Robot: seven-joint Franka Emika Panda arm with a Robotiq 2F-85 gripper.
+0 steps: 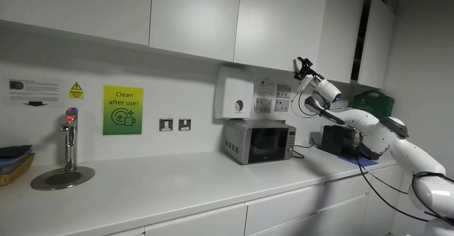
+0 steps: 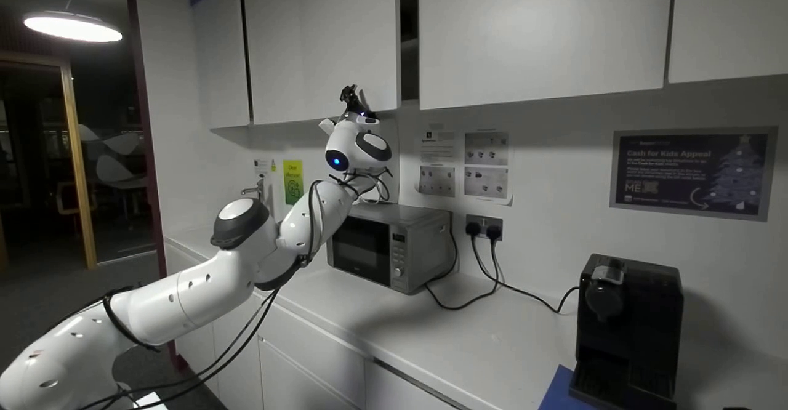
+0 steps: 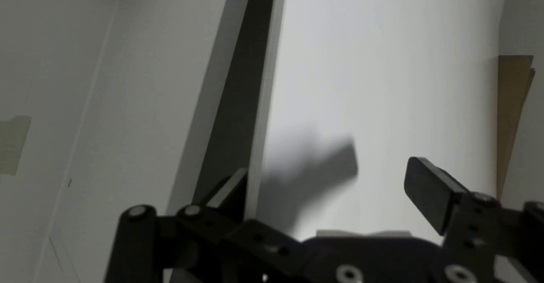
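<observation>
My black gripper (image 3: 327, 176) is at the lower edge of a white wall-cabinet door (image 3: 382, 79), its jaws spread wide. In the wrist view one of the fingers (image 3: 231, 187) reaches behind the door's edge, into the dark gap (image 3: 238, 91) there. The opposite finger stands off in front of the white face, apart from it. Whether the rear finger touches the door, I cannot tell. A shadow of the gripper falls on the door. Both exterior views show the gripper (image 1: 300, 67) up against the cabinet door (image 1: 280, 27), above the microwave (image 1: 264, 140).
A neighbouring cabinet door (image 1: 377, 44) stands ajar. Below the cupboards are a towel dispenser (image 1: 234, 92), a green first aid case (image 1: 374, 103) and a black coffee machine (image 2: 628, 330). A tap (image 1: 71, 140) rises from the counter (image 1: 159, 179). Cables (image 2: 462, 299) lie beside the microwave.
</observation>
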